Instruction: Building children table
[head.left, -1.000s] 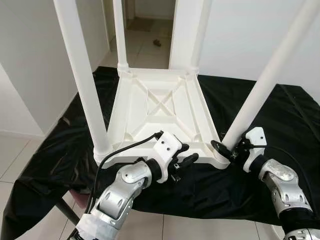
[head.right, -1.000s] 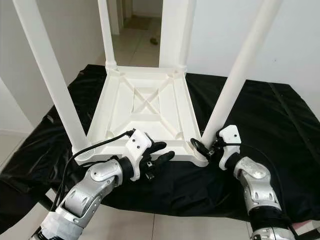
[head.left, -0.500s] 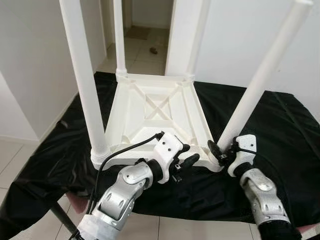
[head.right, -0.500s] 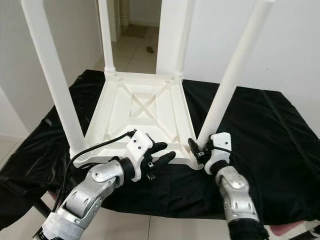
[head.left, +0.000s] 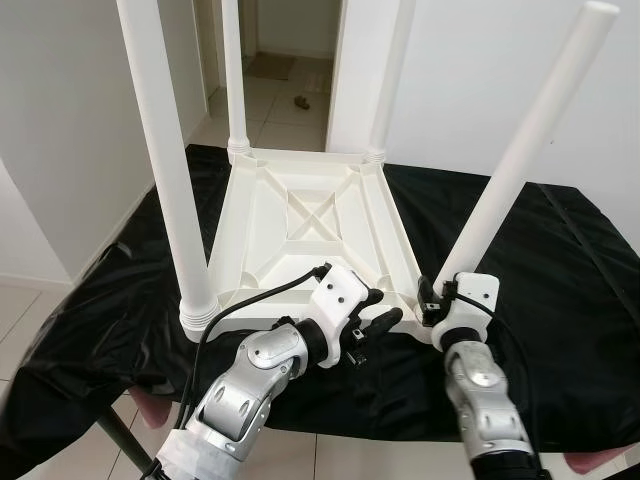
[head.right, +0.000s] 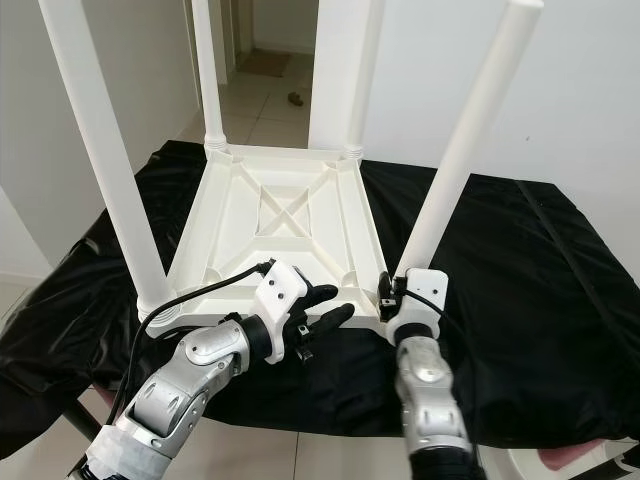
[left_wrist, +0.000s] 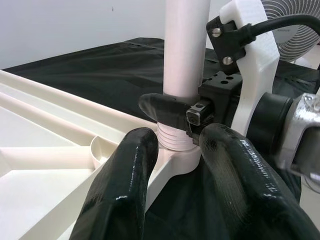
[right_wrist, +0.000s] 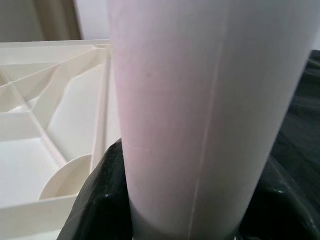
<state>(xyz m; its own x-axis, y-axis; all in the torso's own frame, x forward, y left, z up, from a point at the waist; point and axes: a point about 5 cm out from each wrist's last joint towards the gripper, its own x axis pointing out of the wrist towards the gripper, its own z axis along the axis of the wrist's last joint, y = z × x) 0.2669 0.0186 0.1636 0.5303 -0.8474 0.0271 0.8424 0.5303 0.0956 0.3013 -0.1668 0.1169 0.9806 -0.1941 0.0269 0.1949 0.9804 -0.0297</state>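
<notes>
A white children's table (head.left: 310, 220) lies upside down on a black cloth (head.left: 560, 280), with its legs standing up. My right gripper (head.left: 432, 300) is shut on the base of the near right leg (head.left: 515, 170), just above the threaded socket at the corner. In the right wrist view the leg (right_wrist: 200, 100) sits between the black fingers (right_wrist: 95, 200). My left gripper (head.left: 383, 307) is open at the table's front edge, a little left of that corner. In the left wrist view its fingers (left_wrist: 125, 190) point at the leg (left_wrist: 185, 50), apart from it.
The cloth-covered surface ends close in front of me, with tiled floor (head.left: 60, 310) below. White walls stand on both sides and an open doorway (head.left: 280, 60) lies beyond. A white fan (left_wrist: 295, 15) stands behind the right arm.
My right forearm has swung left around the near right leg, from its right side to right in front of it, still gripping the base. The head camera has shifted. The left gripper has barely moved.
</notes>
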